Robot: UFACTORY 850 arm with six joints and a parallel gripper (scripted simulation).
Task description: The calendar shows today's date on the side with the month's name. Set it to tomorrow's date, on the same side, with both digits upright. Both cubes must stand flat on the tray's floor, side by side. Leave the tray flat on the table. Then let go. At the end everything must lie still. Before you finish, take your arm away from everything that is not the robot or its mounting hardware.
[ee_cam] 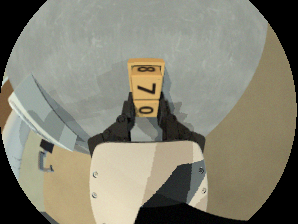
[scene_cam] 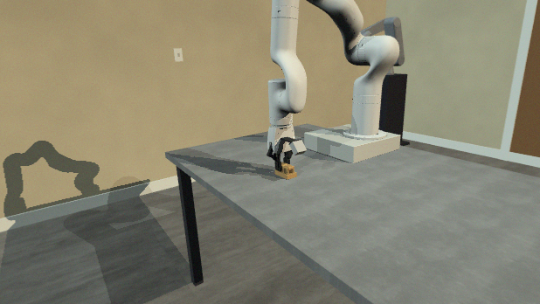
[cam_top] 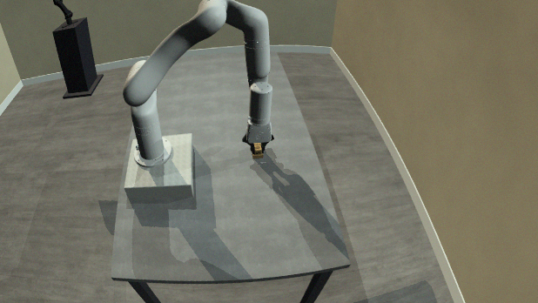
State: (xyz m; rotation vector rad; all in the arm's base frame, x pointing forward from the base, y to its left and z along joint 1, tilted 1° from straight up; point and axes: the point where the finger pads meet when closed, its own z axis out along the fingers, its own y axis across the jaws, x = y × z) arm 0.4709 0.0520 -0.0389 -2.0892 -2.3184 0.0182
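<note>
The small wooden calendar (cam_top: 258, 156) stands on the grey table near its right edge, and also shows in the exterior view (scene_cam: 287, 171). In the wrist view its tray shows an 8 (ee_cam: 147, 68) at the far end, then a cube showing 7 (ee_cam: 147, 87), then a cube showing 0 (ee_cam: 147, 107) nearest to me. My gripper (ee_cam: 145, 99) points straight down over the calendar. Its black fingers press on both sides of the 0 cube, which still sits low in the tray. The gripper also shows in the top and exterior views (cam_top: 258, 148) (scene_cam: 280, 163). The cubes' other faces are hidden.
The arm's base block (cam_top: 160, 167) stands on the table's left side. The table's right edge (cam_top: 324, 174) runs close past the calendar. A black pedestal (cam_top: 76, 57) stands on the floor at the back left.
</note>
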